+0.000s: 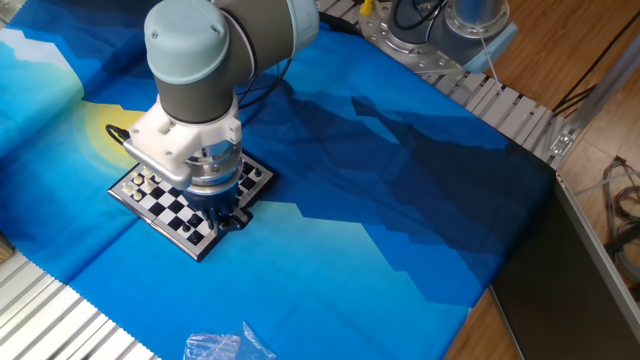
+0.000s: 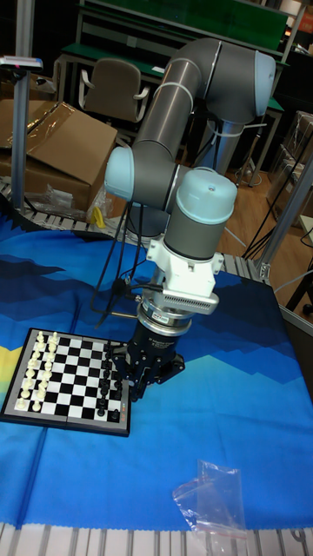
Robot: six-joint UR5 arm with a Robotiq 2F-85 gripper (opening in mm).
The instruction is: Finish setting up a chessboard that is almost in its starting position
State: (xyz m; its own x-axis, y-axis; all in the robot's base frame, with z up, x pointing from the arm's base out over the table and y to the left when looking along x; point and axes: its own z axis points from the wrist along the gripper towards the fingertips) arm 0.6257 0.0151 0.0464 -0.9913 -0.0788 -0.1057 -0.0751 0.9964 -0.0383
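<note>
I see the tool (image 2: 120, 372) low at the chessboard's (image 2: 63, 379) black-piece edge; I can't tell how wide its jaws stand.

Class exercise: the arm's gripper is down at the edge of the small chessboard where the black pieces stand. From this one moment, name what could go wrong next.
1. The black two-finger gripper sits low among tightly packed tiny black pieces; any sideways move could topple neighbours.
2. The small black-and-white checked chessboard lies loose on the blue printed cloth; a push may slide it.
3. The fixed view hides the fingertips behind the wrist, so the grip is hard to check.
</note>
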